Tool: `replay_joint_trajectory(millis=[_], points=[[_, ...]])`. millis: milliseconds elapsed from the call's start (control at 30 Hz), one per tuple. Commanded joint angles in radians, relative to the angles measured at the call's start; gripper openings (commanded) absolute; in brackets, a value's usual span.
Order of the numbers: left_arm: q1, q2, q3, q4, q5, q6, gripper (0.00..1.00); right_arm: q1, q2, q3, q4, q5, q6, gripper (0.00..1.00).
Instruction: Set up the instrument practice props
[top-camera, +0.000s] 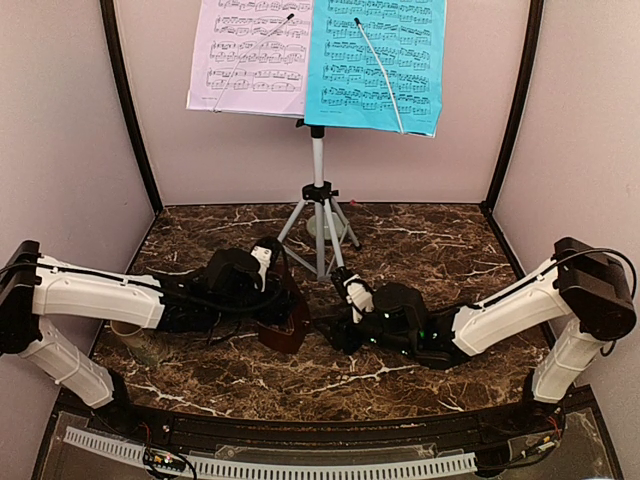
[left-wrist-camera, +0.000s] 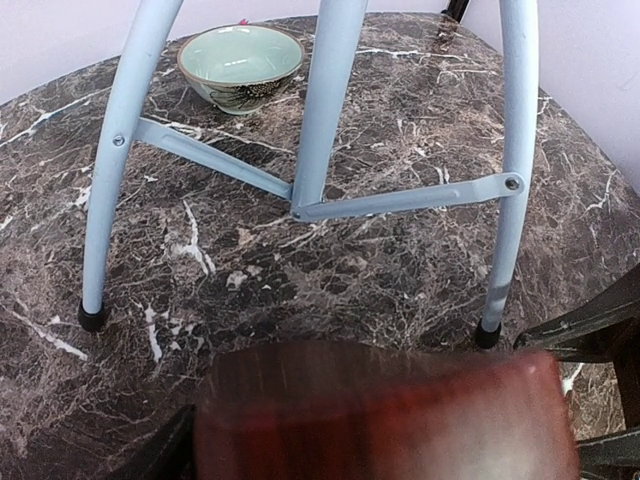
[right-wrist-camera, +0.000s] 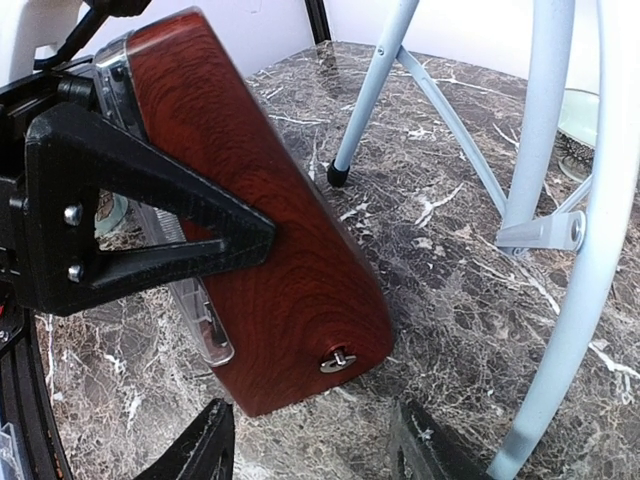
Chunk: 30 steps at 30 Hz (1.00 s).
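Observation:
The silver tripod music stand (top-camera: 318, 195) stands at the back middle. Its tray holds the lilac sheet (top-camera: 250, 55) and the bright-blue sheet (top-camera: 378, 62) side by side. My left gripper (top-camera: 272, 290) is shut on the dark-brown wooden metronome (top-camera: 287, 322), which is tilted just in front of the stand's legs. In the left wrist view the metronome (left-wrist-camera: 385, 410) is a blur at the bottom. In the right wrist view the metronome (right-wrist-camera: 270, 220) shows a left finger (right-wrist-camera: 140, 225) across its side. My right gripper (right-wrist-camera: 315, 450) is open, close beside the metronome's base, not touching it.
A pale-green bowl (left-wrist-camera: 240, 62) sits on the marble table (top-camera: 430, 250) behind the stand's legs (left-wrist-camera: 325, 100). A cream mug (top-camera: 143, 342) stands under my left arm near the left front. The right stand leg (right-wrist-camera: 590, 250) is close beside my right gripper.

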Motion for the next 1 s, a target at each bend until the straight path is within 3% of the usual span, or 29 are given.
replay_joint_trajectory(millis=[0, 100, 300, 600, 967], points=[[-0.01, -0.12, -0.038, 0.063, -0.002, 0.019, 0.45, -0.005, 0.003, -0.032, 0.084, 0.017, -0.007, 0.54], [-0.01, -0.194, -0.05, 0.081, 0.023, 0.106, 0.36, -0.004, 0.001, -0.042, 0.107, 0.006, -0.023, 0.53], [-0.013, -0.27, 0.079, -0.129, 0.053, 0.266, 0.19, -0.001, -0.028, -0.088, 0.189, 0.014, -0.094, 0.51], [-0.122, -0.291, 0.275, -0.389, -0.126, 0.529, 0.1, 0.04, 0.0, -0.065, 0.296, 0.094, -0.289, 0.45], [-0.177, -0.119, 0.64, -0.751, -0.277, 0.455, 0.06, 0.137, 0.139, 0.051, 0.483, 0.336, -0.61, 0.4]])
